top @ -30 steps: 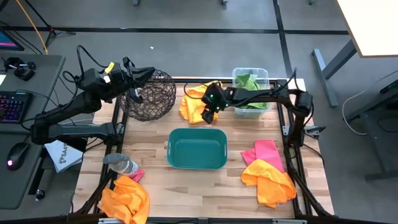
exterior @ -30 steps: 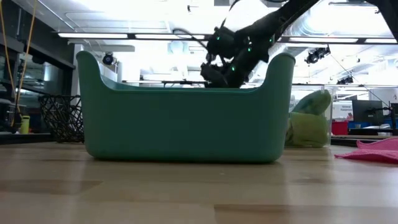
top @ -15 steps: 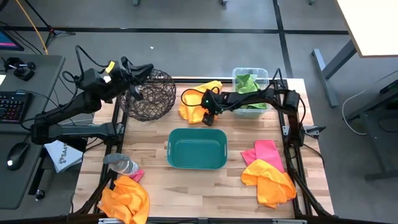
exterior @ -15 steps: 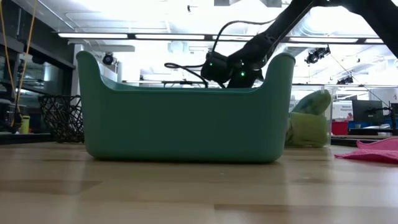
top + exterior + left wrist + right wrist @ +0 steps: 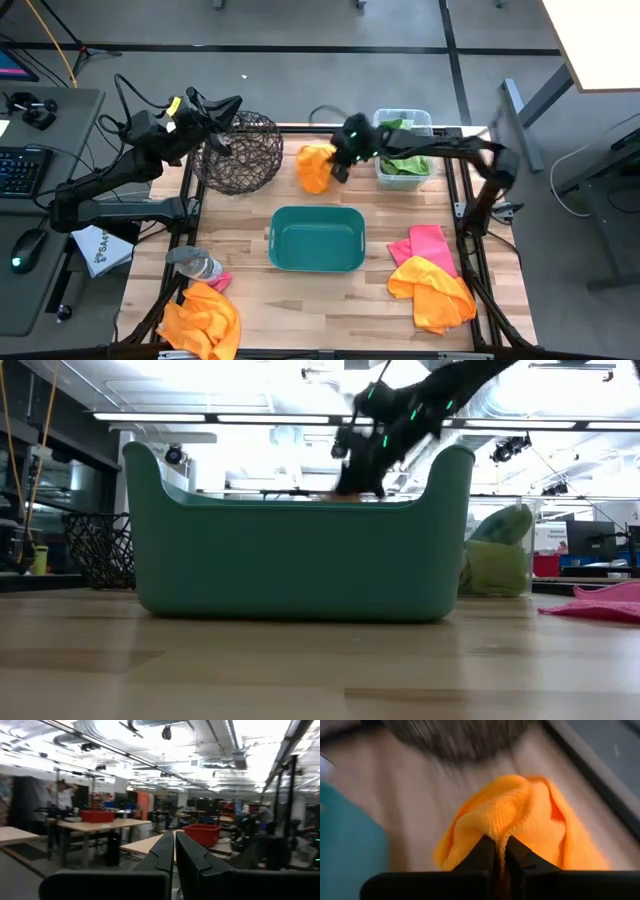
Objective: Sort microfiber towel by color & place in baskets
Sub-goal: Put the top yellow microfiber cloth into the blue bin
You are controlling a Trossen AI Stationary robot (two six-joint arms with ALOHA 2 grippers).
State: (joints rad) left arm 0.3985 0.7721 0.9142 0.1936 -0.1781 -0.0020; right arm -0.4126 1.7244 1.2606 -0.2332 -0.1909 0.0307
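My right gripper (image 5: 337,168) is shut on an orange microfiber towel (image 5: 315,168) between the round wire-mesh basket (image 5: 242,152) and the clear bin (image 5: 403,165), which holds lime green towels (image 5: 400,135). The teal tub (image 5: 317,238) stands in the middle. A pink towel (image 5: 425,242) and an orange one (image 5: 432,285) lie flat near right. Another orange towel (image 5: 200,320) lies near left. My left gripper (image 5: 233,102) is shut on nothing above the wire basket's far rim. My right gripper pinches a raised fold of the orange towel (image 5: 506,822) between its two fingers (image 5: 485,851), coming from above. The cloth is bunched and hangs below the fingers. Whether its lower end still rests on the table cannot be told.
A clear plastic bottle (image 5: 195,265) lies near left beside a small pink cloth (image 5: 218,283). In the low view the teal tub (image 5: 300,560) hides most of the table behind it. A desk with a keyboard stands left of the table.
My right gripper dropped onto the spread orange towel, shut on it and rose again, drawing back a little toward the far edge. The towel has gone from lying spread to a gathered bunch hanging under the fingers.
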